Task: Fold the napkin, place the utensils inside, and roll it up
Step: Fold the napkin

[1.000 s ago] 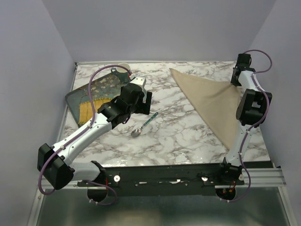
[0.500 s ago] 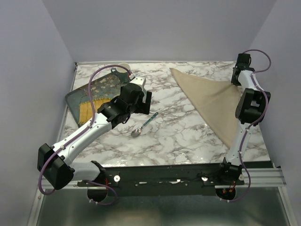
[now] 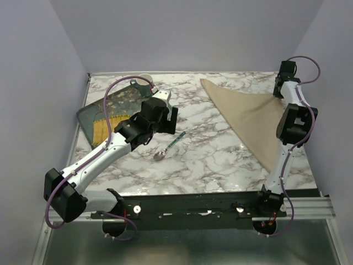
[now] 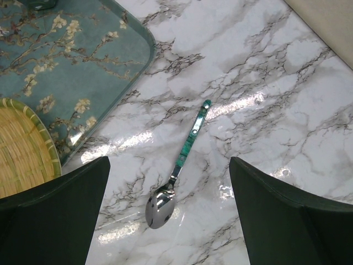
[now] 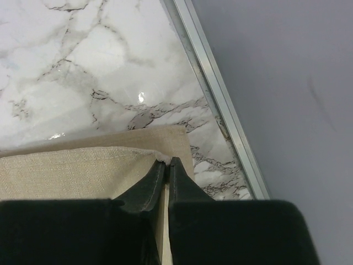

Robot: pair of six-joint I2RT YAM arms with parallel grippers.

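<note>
Overhead, the napkin lies as a triangle at the worktop's far right. Only the right wrist view shows the right fingers pinching its corner. The left wrist view shows the left fingers spread wide above the spoon.

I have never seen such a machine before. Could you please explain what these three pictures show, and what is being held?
These are two robot arms fixed at the near edge of a marble table. The wide picture comes from a camera above and behind them. The other two come from a camera on each wrist, looking past its own fingers. The left gripper is open, holds nothing, and hovers over a spoon with a teal handle. Beside the spoon lies a teal floral tray with a woven yellow mat on it. The right gripper is closed on the edge of a beige napkin, which looks folded into a triangle.
</note>
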